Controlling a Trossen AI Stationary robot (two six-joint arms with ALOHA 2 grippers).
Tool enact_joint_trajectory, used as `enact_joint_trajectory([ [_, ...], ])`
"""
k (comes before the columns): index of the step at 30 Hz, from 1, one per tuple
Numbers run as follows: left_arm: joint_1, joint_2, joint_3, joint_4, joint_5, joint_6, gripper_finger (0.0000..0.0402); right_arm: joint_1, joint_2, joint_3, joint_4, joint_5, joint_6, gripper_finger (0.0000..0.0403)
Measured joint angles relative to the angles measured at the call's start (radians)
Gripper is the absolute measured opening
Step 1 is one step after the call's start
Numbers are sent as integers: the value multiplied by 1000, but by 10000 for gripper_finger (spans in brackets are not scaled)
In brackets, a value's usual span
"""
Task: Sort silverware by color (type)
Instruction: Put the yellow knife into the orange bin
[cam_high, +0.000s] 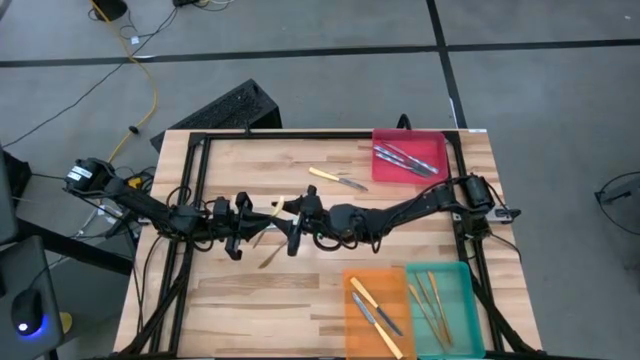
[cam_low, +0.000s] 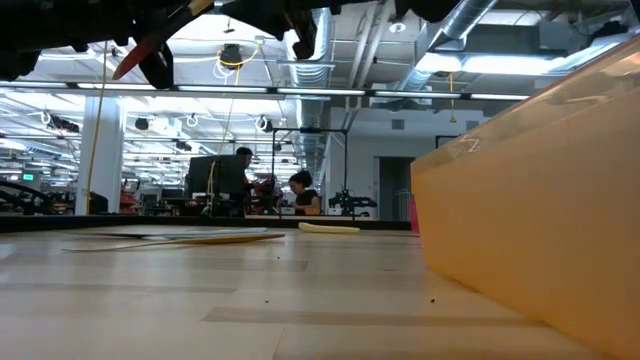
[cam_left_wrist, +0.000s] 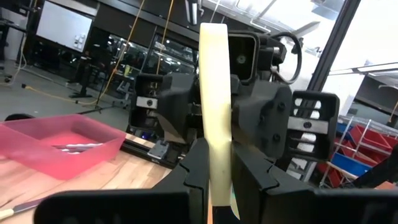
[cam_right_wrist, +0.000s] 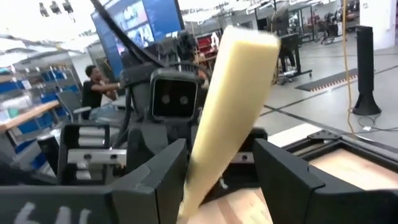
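Utensil (cam_left_wrist: 216, 106), yellow handle, sits mid-bench above the wood, betw both grippers. I've got L gripper (cam_high: 262, 213) clamped on it; R gripper (cam_high: 290, 212) spread wide either side, not gripping. More utensils in red tray (cam_high: 434, 141), far-right corner; orange tray (cam_high: 357, 281) & teal tray (cam_high: 459, 275) at near edge.

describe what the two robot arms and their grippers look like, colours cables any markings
Both arms are black, slim and jointed, with black cables along them. The left arm has a silvery-white fitting at its base. The right arm has a blocky black base joint. The left gripper and the right gripper have flat, angular dark fingers. Each wrist carries a boxy camera housing and white-striped side plates. No lettering is legible.
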Motion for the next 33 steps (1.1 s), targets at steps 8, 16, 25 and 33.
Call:
enact_joint_trajectory([
  [8,0,0,0,1,-2,-2,28,0,0,0,-10,0,-1,160],
  [16,0,0,0,-8,6,0,28,-1,0,0,-9,-37,3,69],
  [25,0,0,0,-38,-19,-30,33,-1,-1,0,-51,-14,43,69],
  [33,0,0,1,-186,-112,-135,90,-4,-1,-1,-167,65,113,69],
])
